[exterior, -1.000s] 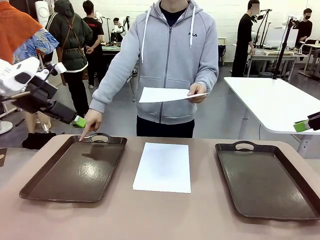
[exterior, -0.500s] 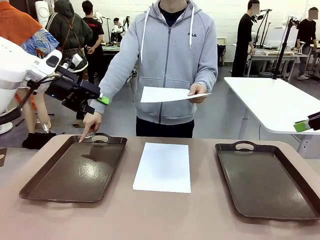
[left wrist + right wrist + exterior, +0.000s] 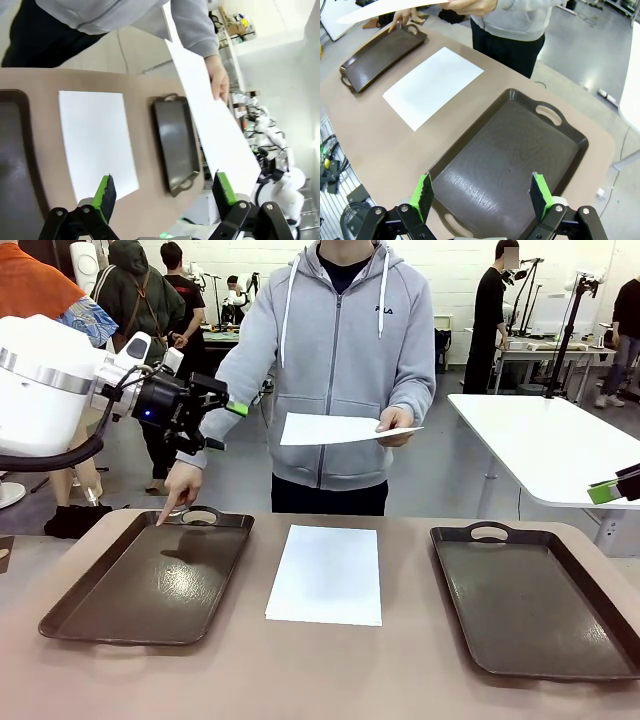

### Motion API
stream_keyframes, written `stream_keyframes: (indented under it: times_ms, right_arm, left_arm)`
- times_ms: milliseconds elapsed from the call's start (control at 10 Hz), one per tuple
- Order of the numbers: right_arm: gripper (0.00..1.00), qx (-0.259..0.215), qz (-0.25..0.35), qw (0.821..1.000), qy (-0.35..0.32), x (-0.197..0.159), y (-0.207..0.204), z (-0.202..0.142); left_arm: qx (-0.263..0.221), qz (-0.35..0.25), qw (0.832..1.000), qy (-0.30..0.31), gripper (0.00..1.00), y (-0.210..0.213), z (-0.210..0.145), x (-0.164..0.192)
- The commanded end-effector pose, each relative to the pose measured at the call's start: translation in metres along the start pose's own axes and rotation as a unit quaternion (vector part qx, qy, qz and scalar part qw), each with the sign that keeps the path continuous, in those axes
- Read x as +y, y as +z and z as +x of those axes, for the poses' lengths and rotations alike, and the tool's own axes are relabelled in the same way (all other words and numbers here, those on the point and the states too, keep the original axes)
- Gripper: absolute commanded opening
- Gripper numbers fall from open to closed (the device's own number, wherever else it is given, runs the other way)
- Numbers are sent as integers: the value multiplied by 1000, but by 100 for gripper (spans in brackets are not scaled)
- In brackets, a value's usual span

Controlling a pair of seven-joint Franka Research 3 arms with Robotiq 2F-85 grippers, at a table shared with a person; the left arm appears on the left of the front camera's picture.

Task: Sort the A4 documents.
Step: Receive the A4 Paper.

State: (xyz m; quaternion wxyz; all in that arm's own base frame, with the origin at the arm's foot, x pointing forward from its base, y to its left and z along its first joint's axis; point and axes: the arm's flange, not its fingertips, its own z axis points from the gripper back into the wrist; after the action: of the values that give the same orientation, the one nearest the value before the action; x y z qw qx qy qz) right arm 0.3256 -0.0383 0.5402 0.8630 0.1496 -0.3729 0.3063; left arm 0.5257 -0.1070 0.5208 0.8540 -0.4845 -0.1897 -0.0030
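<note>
front view is showing one sheet of paper (image 3: 325, 575) lying flat on the table (image 3: 300, 680) between the left tray (image 3: 150, 580) and the right tray (image 3: 530, 600), touching neither. the person is holding a second sheet (image 3: 330, 428) level at waist height by its edge in one hand (image 3: 395, 423), while the other hand (image 3: 183, 485) is pointing a finger at the left tray's far rim. the left gripper (image 3: 225, 427) is hanging in the air above that pointing hand, jaws spread wide and holding nothing; the left wrist view is looking along it toward the second sheet's long edge. the right gripper (image 3: 482, 192) is hovering over the right tray, jaws also wide and empty. both sheets are looking thin, very light and floppy, so a pinch is probably needing to land on a free edge or corner, well clear of the person's grip. the second sheet is offering such an edge in the air; the flat one is giving the jaws nothing to get under and is likely sliding on the smooth top if pushed. a hard squeeze is risking a crease.
</note>
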Motion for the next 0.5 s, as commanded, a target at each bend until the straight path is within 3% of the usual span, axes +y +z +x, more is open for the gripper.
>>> stream_keyframes:
  times_ms: [0, 400]
  right_arm:
    - [100, -1, 3, 1000, 0, 0, -1, 0]
    - [100, -1, 3, 1000, 0, 0, -1, 0]
  left_arm:
    - [9, -36, 998, 48, 100, -9, 17, -5]
    - [64, -101, 986, 118, 100, -47, 26, 6]
